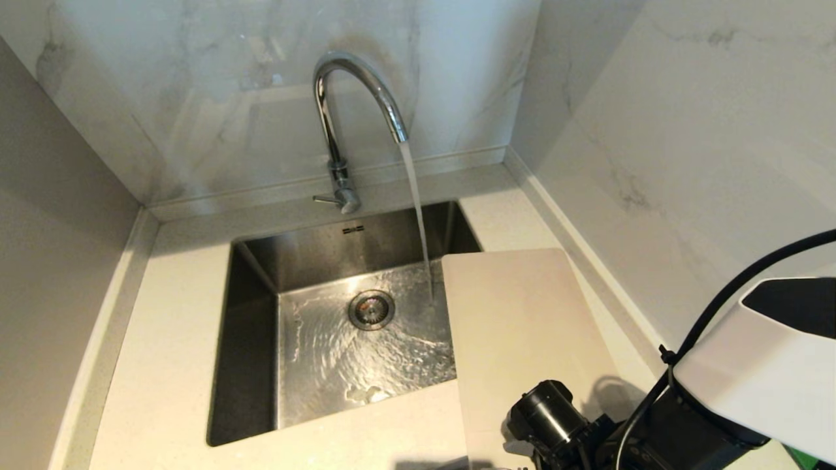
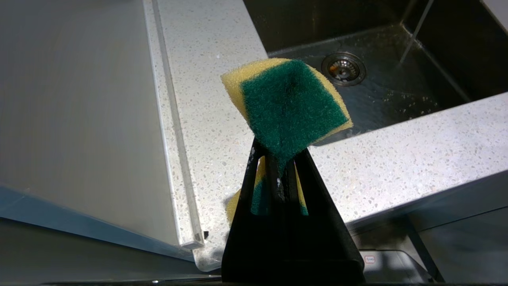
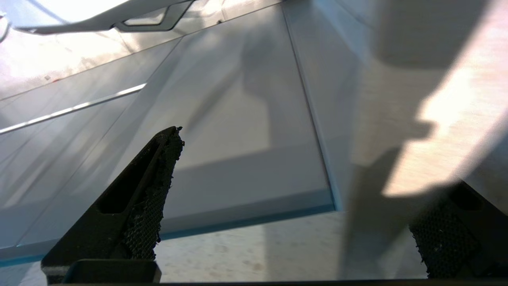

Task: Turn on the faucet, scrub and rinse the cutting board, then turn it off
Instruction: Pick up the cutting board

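the cutting board (image 1: 522, 326) runs under the right arm's black wrist parts, so its near end is hidden and cut off by the head view's lower edge. the right gripper (image 3: 293, 206) shows only two finger stubs, one clipped at the picture's corner. behind the left gripper (image 2: 279, 167), the sponge (image 2: 289, 107) is partly hidden between the black fingers.

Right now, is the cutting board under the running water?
No, the cutting board lies on the counter at the sink's right edge, and the stream from the faucet falls just left of it onto the sink floor.
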